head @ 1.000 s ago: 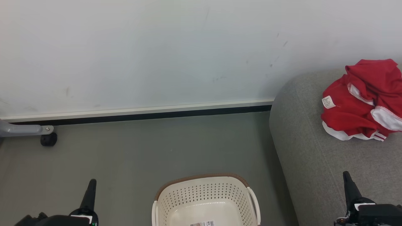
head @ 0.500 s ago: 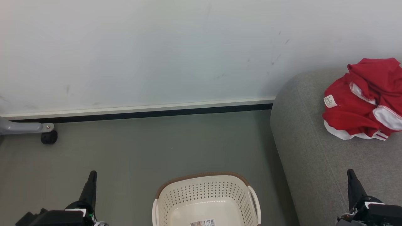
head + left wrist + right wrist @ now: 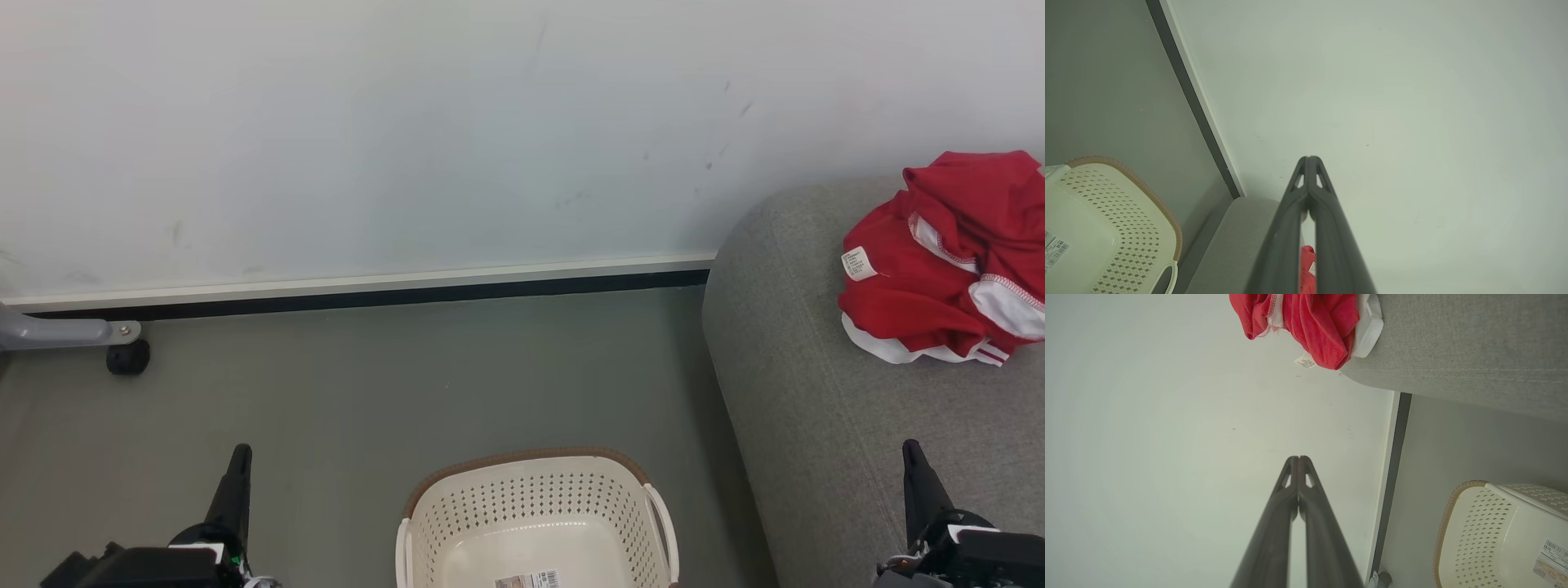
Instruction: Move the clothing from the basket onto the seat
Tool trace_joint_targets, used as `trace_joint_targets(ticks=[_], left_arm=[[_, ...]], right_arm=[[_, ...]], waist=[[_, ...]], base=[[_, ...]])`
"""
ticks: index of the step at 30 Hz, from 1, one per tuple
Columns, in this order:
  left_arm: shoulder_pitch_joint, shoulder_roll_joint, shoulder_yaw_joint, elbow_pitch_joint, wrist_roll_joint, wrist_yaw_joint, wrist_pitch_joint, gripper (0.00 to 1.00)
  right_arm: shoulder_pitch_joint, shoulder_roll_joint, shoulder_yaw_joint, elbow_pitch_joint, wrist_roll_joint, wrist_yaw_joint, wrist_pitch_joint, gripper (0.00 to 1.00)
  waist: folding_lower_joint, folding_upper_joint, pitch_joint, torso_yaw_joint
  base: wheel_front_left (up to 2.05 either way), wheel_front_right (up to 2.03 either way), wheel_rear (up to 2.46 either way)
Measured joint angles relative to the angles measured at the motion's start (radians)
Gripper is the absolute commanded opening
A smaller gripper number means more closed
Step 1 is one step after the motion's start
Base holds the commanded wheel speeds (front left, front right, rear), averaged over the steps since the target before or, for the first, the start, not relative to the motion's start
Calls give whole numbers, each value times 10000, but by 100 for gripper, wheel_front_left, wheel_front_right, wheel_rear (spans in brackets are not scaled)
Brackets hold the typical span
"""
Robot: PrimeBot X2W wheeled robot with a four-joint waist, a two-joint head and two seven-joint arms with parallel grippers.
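Observation:
The red clothing (image 3: 947, 261) with white trim lies crumpled on the grey seat (image 3: 824, 425) at the right; it also shows in the right wrist view (image 3: 1310, 322) and as a sliver between the left fingers (image 3: 1306, 269). The cream basket (image 3: 535, 523) with its brown rim stands on the floor at the bottom centre, holding just a paper label (image 3: 528, 581). My left gripper (image 3: 239, 457) is shut at the lower left, left of the basket (image 3: 1106, 228). My right gripper (image 3: 909, 453) is shut over the seat's front, well short of the clothing. Both hold nothing.
A white wall (image 3: 408, 139) with a pale and black baseboard (image 3: 367, 296) runs behind. A grey leg with a black caster (image 3: 126, 358) stands at the far left. Grey floor (image 3: 408, 384) lies between the basket and the wall.
The head camera shifted slightly in the first half second. The left gripper rose a little in that view and the right one edged right. Nothing has changed since.

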Motion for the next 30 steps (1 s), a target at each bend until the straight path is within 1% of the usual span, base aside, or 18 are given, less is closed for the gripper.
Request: trace_joint_targets(ticks=[30], left_arm=[[0,0,0,4,-4,0,-2,0]], right_arm=[[0,2,2,2,0,0,0,0]], waist=[[0,0,-1,0]], base=[[0,0,0]])
